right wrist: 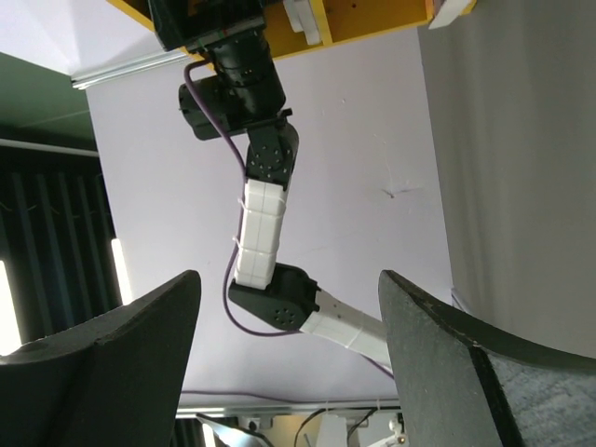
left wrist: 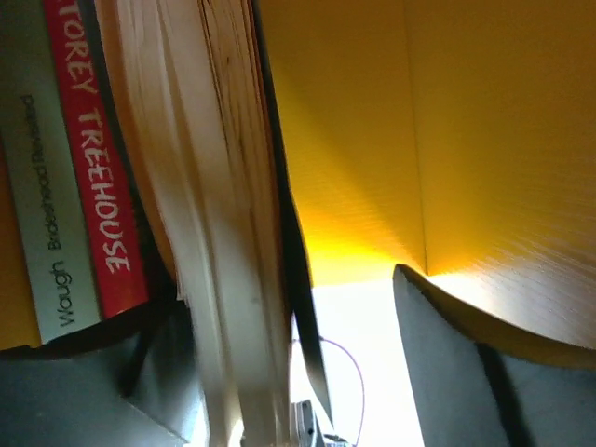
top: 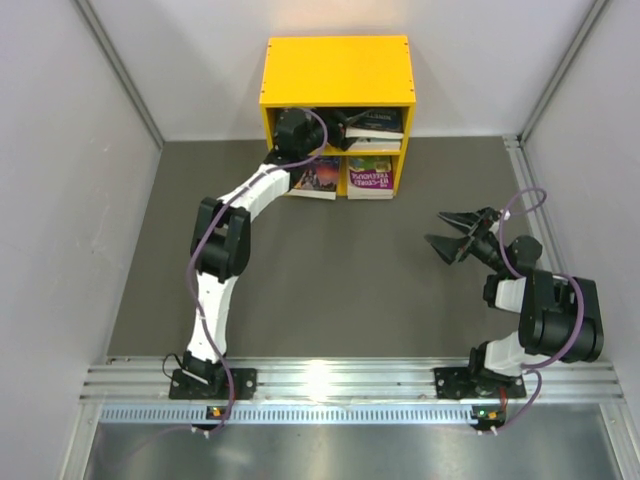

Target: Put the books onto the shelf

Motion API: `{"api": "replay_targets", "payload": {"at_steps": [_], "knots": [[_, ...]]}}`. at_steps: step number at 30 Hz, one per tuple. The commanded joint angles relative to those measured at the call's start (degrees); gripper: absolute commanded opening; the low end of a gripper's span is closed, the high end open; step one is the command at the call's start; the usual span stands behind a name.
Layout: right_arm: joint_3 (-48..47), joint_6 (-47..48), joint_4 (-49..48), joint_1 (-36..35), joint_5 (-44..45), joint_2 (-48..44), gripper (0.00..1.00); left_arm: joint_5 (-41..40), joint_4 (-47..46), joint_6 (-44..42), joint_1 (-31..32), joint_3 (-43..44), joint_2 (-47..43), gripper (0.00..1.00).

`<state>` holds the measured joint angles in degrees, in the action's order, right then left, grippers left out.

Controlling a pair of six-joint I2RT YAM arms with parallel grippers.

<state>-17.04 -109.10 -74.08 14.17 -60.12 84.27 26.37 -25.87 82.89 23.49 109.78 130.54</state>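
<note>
Books (top: 375, 125) fill the yellow shelf (top: 338, 68) at the far side of the table (top: 340, 270). On the left, the left arm (top: 225, 250) stretches forward into the upper left compartment. The left gripper (left wrist: 284, 289) is inside it and partly visible to the overhead camera. Its wrist camera shows the 2 fingers (left wrist: 456, 372) spread apart with a thick book (left wrist: 223, 233) between them, page edges toward the lens. The book seems to lie against the left finger, though blur leaves the contact unclear. Beside it are a red spine (left wrist: 93, 158) and a grey spine (left wrist: 47, 214). In the 2 lower compartments, a dark and orange book (top: 316, 177) stands left of the divider (top: 343, 175) and a purple-green one (top: 369, 176) stands right of it. On the right, the right gripper (top: 450, 232) hangs over the table with its jaws wide and nothing in them, well apart from the shelf.
</note>
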Motion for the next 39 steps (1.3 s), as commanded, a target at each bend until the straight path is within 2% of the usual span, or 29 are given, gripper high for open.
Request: {"api": "replay_targets", "payload": {"at_steps": [1, 6, 9, 12, 13, 14, 15, 16, 18, 20, 21, 23, 24, 26, 27, 31, 35, 36, 39], "knots": [[0.8, 0.7, -15.4, 0.9, -0.4, -2.4, 0.76, 4.8, 13.2, -7.8, 1.7, -4.0, -9.7, 0.99], [1.8, 0.8, -15.3, 0.9, -0.4, -3.4, 0.76, -4.6, 27.5, -17.4, 2.9, -5.4, -14.1, 0.98], [2.4, 0.9, -15.3, 0.9, -0.3, -4.0, 0.71, -10.9, 27.6, -20.5, 4.2, -9.9, -16.2, 0.97], [2.8, 0.9, -15.4, 0.9, -0.5, -4.3, 0.58, -10.7, 21.8, -19.1, 4.6, -15.8, -16.5, 0.70], [2.8, 0.9, -15.4, 0.9, -0.6, -4.5, 0.57, -10.7, 19.4, -18.0, 4.6, -17.6, -16.4, 0.39], [3.0, 0.9, -15.3, 0.9, -0.7, -4.7, 0.56, -10.6, 18.6, -17.6, 4.6, -18.2, -16.1, 0.27], [3.0, 0.9, -15.3, 0.9, -0.8, -4.8, 0.55, -10.8, 18.1, -17.3, 4.8, -18.5, -16.0, 0.21], [3.1, 0.9, -15.3, 0.9, -0.9, -4.9, 0.55, -11.2, 18.0, -17.2, 4.9, -18.9, -16.0, 0.10], [3.4, 1.0, -15.3, 0.9, -1.0, -5.0, 0.53, -12.0, 18.0, -17.1, 5.3, -19.3, -16.8, 0.00], [3.8, 1.4, -15.3, 0.9, -1.0, -5.0, 0.49, -16.2, 21.4, -19.2, 6.1, -19.3, -19.2, 0.00], [3.9, 1.7, -15.3, 0.9, -1.0, -5.0, 0.43, -22.0, 23.4, -22.5, 7.5, -18.3, -20.0, 0.00], [4.1, 2.7, -15.2, 0.9, -0.7, -4.9, 0.34, -28.5, 30.0, -25.8, 9.2, -17.1, -21.9, 0.00], [4.1, 3.0, -15.1, 0.9, -0.6, -4.8, 0.17, -31.3, 31.4, -28.6, 10.5, -16.1, -22.2, 0.00], [4.3, 3.4, -15.1, 0.9, -0.6, -4.6, 0.03, -37.9, 33.2, -30.3, 11.6, -16.6, -23.2, 0.00], [4.2, 3.5, -15.1, 0.9, -0.7, -4.5, 0.00, -39.1, 32.8, -30.9, 12.1, -18.5, -23.7, 0.00], [4.4, 3.9, -15.1, 0.9, -1.1, -3.7, 0.00, -40.0, 26.4, -29.4, 12.2, -25.6, -26.1, 0.00], [4.6, 4.9, -15.1, 0.9, -1.5, -2.7, 0.00, -38.2, 12.4, -26.2, 12.2, -34.5, -29.1, 0.00], [4.7, 5.0, -15.1, 0.9, -1.6, -2.5, 0.00, -36.8, 6.3, -24.5, 12.1, -37.8, -29.5, 0.00], [5.2, 5.7, -15.2, 0.9, -1.7, -1.2, 0.01, -34.1, 0.7, -21.7, 12.2, -40.2, -30.1, 0.02]]}}
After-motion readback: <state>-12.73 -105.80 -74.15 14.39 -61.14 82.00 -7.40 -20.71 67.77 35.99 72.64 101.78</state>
